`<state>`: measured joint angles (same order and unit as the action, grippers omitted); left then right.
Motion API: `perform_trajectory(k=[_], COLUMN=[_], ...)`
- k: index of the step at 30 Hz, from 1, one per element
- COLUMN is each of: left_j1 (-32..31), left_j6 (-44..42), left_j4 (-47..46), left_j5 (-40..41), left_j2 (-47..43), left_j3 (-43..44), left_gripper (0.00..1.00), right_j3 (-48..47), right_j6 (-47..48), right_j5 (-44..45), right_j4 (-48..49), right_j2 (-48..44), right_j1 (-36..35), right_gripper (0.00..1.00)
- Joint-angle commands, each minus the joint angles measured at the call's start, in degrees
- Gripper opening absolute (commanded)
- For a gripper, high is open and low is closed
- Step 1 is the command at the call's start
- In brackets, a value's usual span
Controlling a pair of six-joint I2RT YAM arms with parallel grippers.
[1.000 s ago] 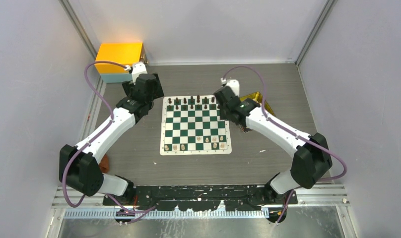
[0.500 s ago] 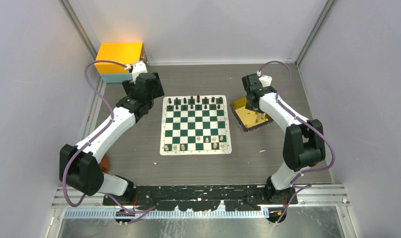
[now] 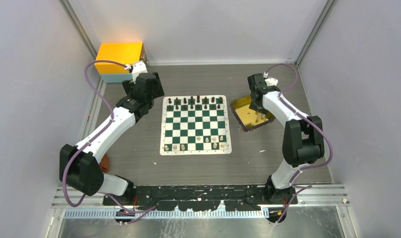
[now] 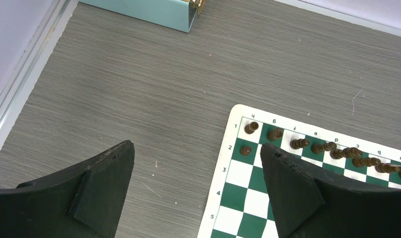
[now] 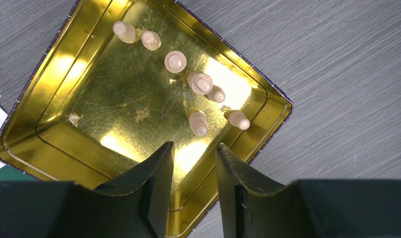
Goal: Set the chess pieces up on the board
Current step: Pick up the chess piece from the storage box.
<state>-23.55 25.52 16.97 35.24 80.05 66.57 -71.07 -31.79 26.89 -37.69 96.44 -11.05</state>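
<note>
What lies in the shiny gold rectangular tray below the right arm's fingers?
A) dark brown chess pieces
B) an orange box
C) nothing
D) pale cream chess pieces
D: the right wrist view shows several pale cream chess pieces lying in the shiny gold rectangular tray, none dark.

Left hand spread wide; right hand narrowly parted, gripping nothing.
</note>
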Motion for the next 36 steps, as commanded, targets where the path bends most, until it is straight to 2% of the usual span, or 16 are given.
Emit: perform_trajectory(k=[1,36], left_j1=[-0.18,-0.17], left_j6=[0.06,-0.91], left_j4=[-2.29,-2.56], left_j5=[0.35,1.05], left_j2=[-0.42,-0.2], left_j3=[1.84,1.37], left_gripper=[0.98,0.98], right_j3=[-0.63,0.18], right_j6=[-1.74,-2.75], right_j5=[0.03,-1.74], right_j4=[2.18,4.77], right_j2=[0.63,6.37], right_j1=[0.41,2.52], right_gripper=[0.42,0.39])
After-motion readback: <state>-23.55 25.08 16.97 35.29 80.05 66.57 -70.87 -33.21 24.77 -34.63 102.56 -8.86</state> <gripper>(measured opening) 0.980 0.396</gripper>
